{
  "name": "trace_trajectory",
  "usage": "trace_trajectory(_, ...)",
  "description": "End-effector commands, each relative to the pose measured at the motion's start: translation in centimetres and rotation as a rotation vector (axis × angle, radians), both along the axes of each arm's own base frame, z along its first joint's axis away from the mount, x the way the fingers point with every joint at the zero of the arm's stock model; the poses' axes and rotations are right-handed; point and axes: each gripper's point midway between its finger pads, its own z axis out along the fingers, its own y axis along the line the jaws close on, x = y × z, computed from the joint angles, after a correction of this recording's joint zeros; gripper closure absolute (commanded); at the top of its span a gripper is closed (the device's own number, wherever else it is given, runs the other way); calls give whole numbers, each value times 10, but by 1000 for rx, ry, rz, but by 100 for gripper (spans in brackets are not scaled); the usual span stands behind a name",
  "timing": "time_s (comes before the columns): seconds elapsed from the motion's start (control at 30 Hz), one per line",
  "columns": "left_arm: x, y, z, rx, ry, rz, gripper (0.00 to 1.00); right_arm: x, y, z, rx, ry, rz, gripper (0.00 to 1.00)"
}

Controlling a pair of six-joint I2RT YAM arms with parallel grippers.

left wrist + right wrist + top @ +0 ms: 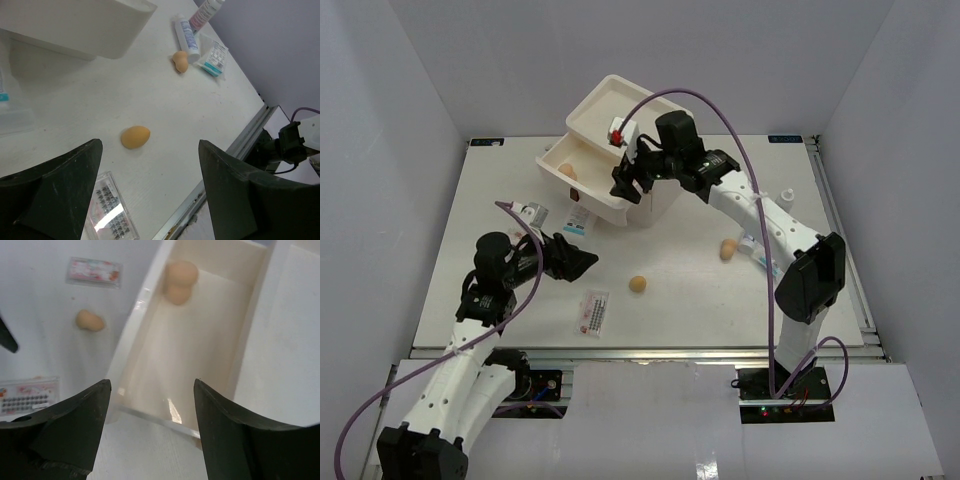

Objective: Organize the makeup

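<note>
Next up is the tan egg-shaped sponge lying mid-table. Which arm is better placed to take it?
Left. The left tool hovers open near the tan egg-shaped sponge, centred in its wrist view. The right tool hangs open over the cream plastic drawer, farther away.

Glossy cream plastic drawer point(132, 345); matt tan sponge point(135, 136); clear shiny sachet point(107, 210); matt white table point(150, 90).

1. The right claw point(150, 390) is spread wide with nothing between its dark tips, poised over a cream drawer point(134, 345).
2. A tan sponge point(180, 281), blurred, lies inside the drawer at 12 o'clock.
3. On the white table point(45, 355), a second sponge point(90, 321) sits at 10 o'clock.
4. A pink-printed sachet point(94, 271) lies at 11 o'clock and a clear lash pack point(27, 396) at 8 o'clock.
</note>
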Motion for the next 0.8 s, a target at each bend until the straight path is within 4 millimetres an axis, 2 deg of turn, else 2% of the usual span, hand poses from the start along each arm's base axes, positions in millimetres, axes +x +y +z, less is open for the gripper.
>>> trace_trajectory(0.0, -15, -32, 14, -21, -10, -104, 16, -84, -63, 66, 172, -9, 336, 26)
trace_trajectory(0.03, -20, -42, 9, -9, 3, -117, 16, -90, -91, 74, 199, -22, 325, 26)
trace_trajectory(0.07, -23, -49, 4, 0, 18, -122, 17, -100, -110, 72, 224, -10, 344, 26)
trace_trajectory(0.17, -35, -70, -8, 32, 53, -154, 20, -112, -156, 30, 214, 35, 261, 25)
trace_trajectory(0.23, -30, -80, -29, 106, 94, -83, 21, -122, -183, -7, 197, 77, 186, 24)
trace_trajectory(0.27, -28, -85, -39, 141, 106, -52, 21, -128, -193, -24, 193, 98, 155, 24)
trace_trajectory(0.37, -26, -94, -64, 244, 115, 50, 21, -138, -220, -55, 207, 133, 70, 23)
trace_trajectory(0.43, -21, -95, -82, 309, 125, 119, 20, -141, -231, -66, 229, 152, 33, 23)
trace_trajectory(0.6, -5, -100, -127, 450, 155, 219, 19, -133, -259, -80, 269, 153, -64, 23)
trace_trajectory(0.77, 17, -104, -139, 540, 122, 318, 19, -132, -267, -84, 278, 151, -95, 23)
